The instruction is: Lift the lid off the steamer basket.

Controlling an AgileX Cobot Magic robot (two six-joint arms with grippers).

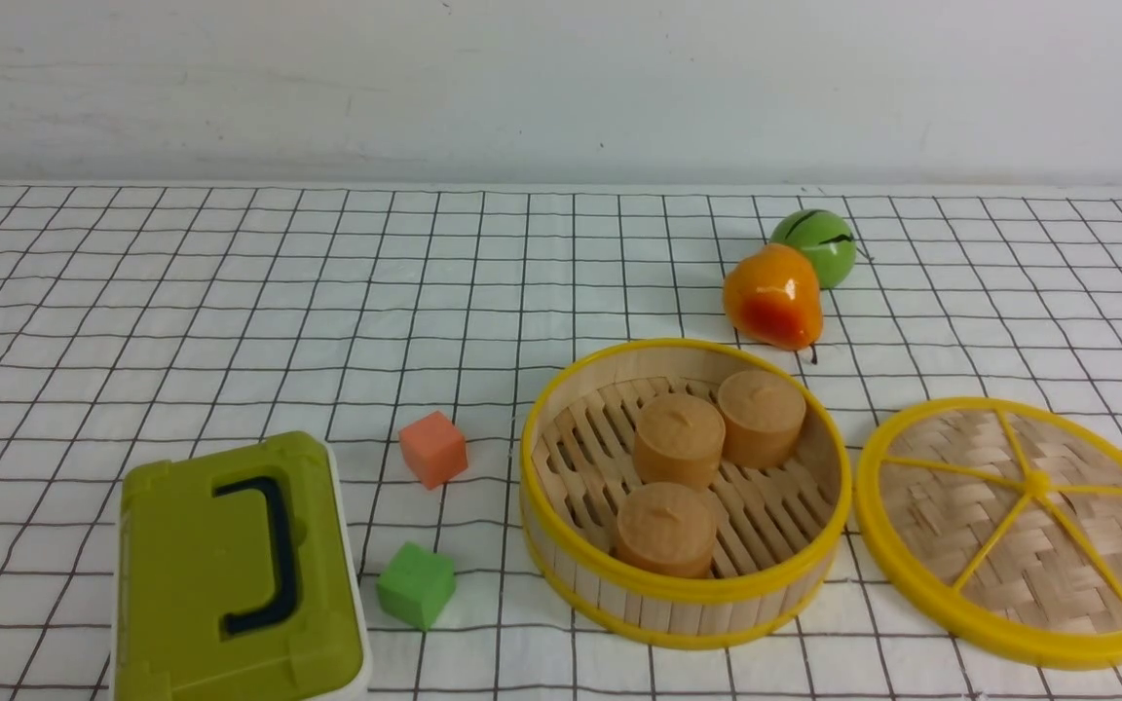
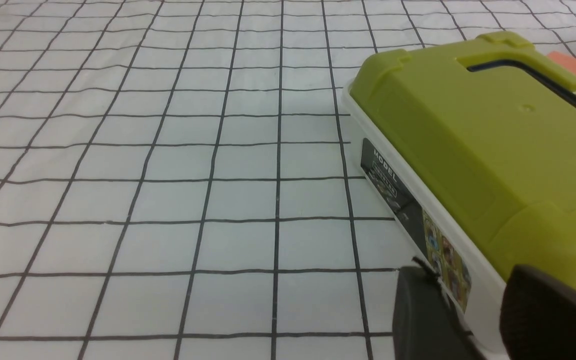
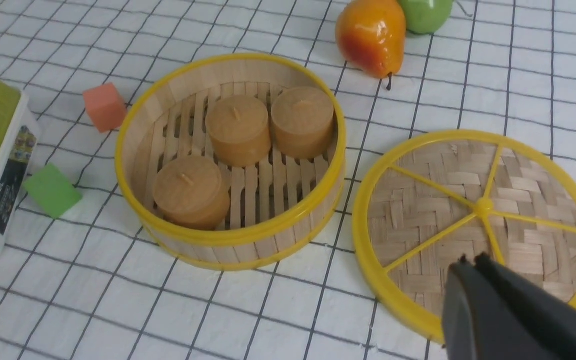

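Note:
The steamer basket stands open on the checked cloth at centre right, with three tan round cakes on its slatted floor. The lid lies flat on the cloth just to the right of the basket, apart from it. In the right wrist view the basket and the lid show side by side. My right gripper is shut and empty, above the near part of the lid. My left gripper is open, next to the side of the olive-green box. Neither gripper shows in the front view.
An olive-green box with a dark handle sits at the front left. An orange cube and a green cube lie between the box and the basket. An orange pear and a green apple lie behind the basket.

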